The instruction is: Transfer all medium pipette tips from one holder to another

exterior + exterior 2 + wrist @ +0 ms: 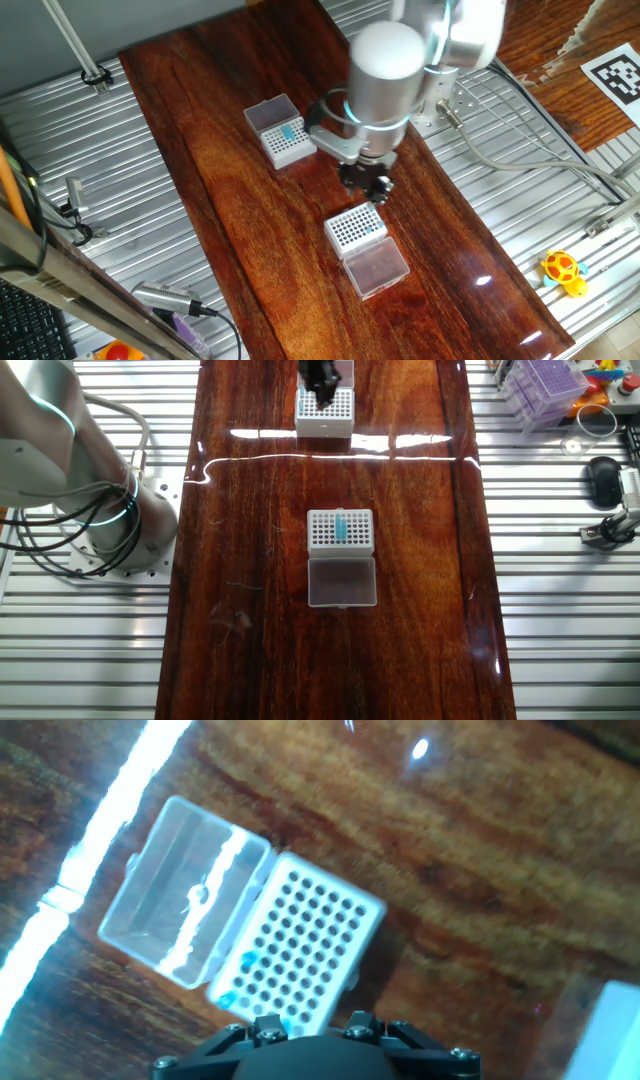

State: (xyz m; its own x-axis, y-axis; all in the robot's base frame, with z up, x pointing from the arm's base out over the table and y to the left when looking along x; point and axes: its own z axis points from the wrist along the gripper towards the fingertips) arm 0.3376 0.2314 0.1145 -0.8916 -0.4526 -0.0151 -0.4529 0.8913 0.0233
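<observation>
Medium pipette tips (341, 527), slim teal-blue plastic cones, mostly bunched in the white rack (340, 532) with the hinged clear lid (342, 581); 2 or 3 teal dots already in the other white rack (300, 956) below the black two-finger gripper (366, 182). The gripper is partly open. Risks, by judgement: missing a hole, jamming a tip, nudging the light rack.

I'm working in a lab: a wooden board (250, 560) lies across ribbed metal benching (570, 630), with white pipette-tip racks (340, 530) on it, a purple tip box (545, 385) far right, and a fiducial marker (615, 75).
</observation>
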